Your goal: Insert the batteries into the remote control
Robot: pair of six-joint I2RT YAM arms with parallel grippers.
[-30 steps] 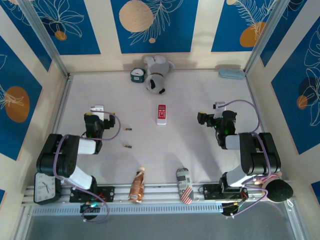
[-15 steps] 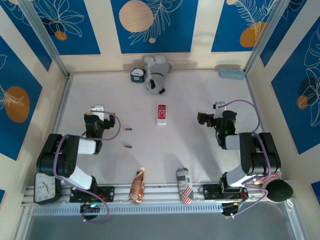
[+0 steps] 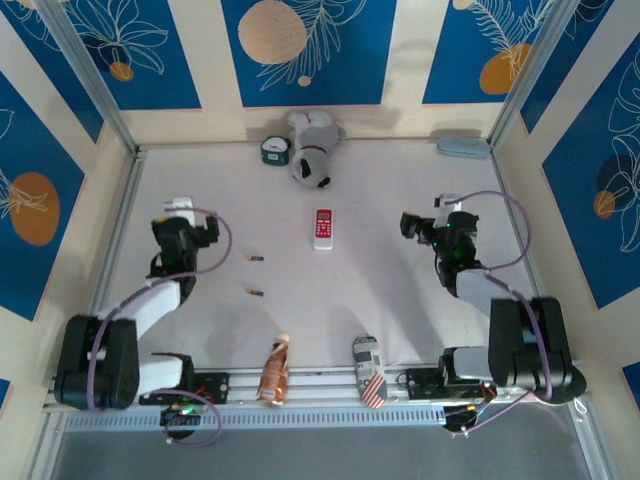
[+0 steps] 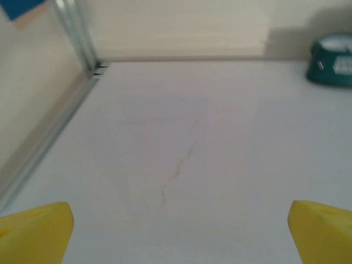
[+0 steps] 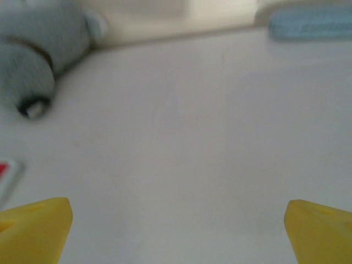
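Observation:
The remote control point(image 3: 322, 228), white with a red top panel, lies near the middle of the table; its corner shows at the left edge of the right wrist view point(image 5: 5, 171). Two batteries, small dark cylinders, lie apart to its near left: one point(image 3: 255, 259), the other point(image 3: 255, 293). My left gripper point(image 3: 182, 215) hovers left of the batteries, open, with only bare table between its yellow fingertips point(image 4: 179, 234). My right gripper point(image 3: 412, 224) is to the right of the remote, open and empty point(image 5: 177, 230).
A grey plush toy point(image 3: 312, 148) and a small teal clock point(image 3: 274, 150) sit at the back wall, and a light blue case point(image 3: 463, 147) lies at the back right. A small bottle point(image 3: 274, 372) and a can point(image 3: 368, 371) lie near the front rail.
Both arms have stretched out from their folded pose. The left gripper moved back and left, the right gripper slightly back and right. Both stayed open.

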